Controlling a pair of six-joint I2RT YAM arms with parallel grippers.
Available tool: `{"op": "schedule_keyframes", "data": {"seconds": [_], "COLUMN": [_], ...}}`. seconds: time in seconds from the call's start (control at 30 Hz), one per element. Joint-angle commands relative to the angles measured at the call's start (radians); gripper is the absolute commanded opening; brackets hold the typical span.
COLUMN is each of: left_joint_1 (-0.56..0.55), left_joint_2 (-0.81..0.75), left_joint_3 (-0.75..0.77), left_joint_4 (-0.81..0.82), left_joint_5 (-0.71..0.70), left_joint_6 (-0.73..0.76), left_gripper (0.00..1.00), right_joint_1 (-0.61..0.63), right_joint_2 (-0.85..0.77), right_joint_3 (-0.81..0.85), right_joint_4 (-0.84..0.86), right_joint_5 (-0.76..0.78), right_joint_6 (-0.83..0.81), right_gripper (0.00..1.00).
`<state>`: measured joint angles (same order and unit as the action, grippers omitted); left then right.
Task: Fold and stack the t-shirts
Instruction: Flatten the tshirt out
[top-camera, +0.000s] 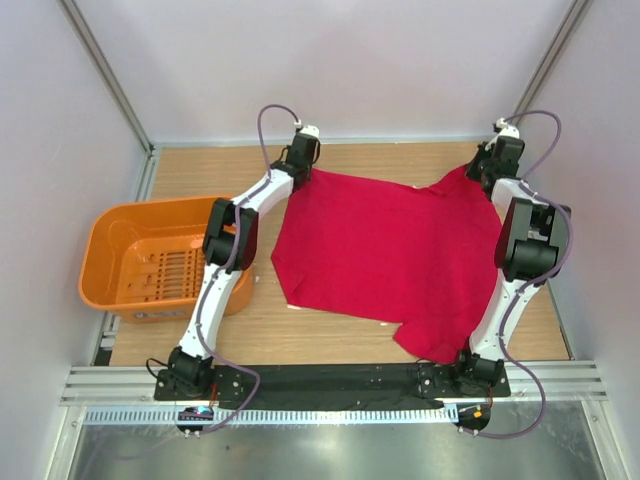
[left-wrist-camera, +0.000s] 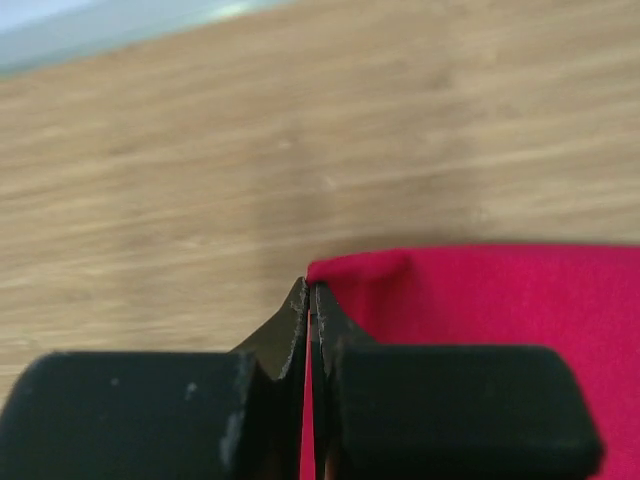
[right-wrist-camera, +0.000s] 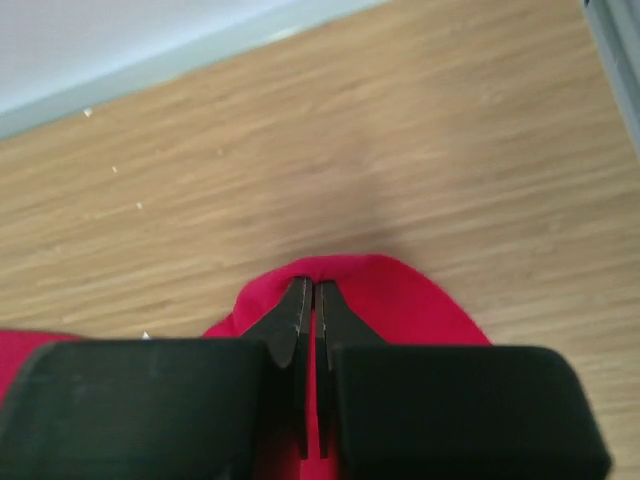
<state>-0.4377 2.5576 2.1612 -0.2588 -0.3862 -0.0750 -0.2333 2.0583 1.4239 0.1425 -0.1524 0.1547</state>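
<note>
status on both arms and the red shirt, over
Left gripper: jaws shut on t-shirt, far-left corner. Right gripper: jaws shut on far-right edge. T-shirt spread, unfolded. Orange basket off left, clear.

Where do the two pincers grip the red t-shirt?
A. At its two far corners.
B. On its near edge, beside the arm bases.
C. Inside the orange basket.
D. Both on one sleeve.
A: the left pincer and right pincer are each shut on a corner of the red t-shirt, at opposite ends of its far edge.
</note>
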Motion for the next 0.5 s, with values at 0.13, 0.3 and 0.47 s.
{"op": "schedule_keyframes", "data": {"seconds": [0.13,0.3,0.47], "left_joint_1": [0.024,0.027,0.027], "left_joint_2": [-0.023,-0.045,-0.094], "left_joint_3": [0.111,0.101,0.034], "left_joint_4": [0.099,0.087,0.090], "left_joint_5": [-0.042,-0.094,-0.077], "left_joint_6": [-0.016,0.014,0.064], "left_gripper": [0.00,0.00,0.00], "right_joint_1": [-0.004,-0.009,-0.008], "right_joint_2": [-0.004,-0.041,-0.147], "right_joint_3": [0.133,0.133,0.069], "right_joint_4": [0.060,0.006,-0.099], "right_joint_5": [-0.026,0.013,0.034], "right_joint_6": [-0.003,0.074,0.138], "right_gripper": [0.01,0.01,0.01]}}
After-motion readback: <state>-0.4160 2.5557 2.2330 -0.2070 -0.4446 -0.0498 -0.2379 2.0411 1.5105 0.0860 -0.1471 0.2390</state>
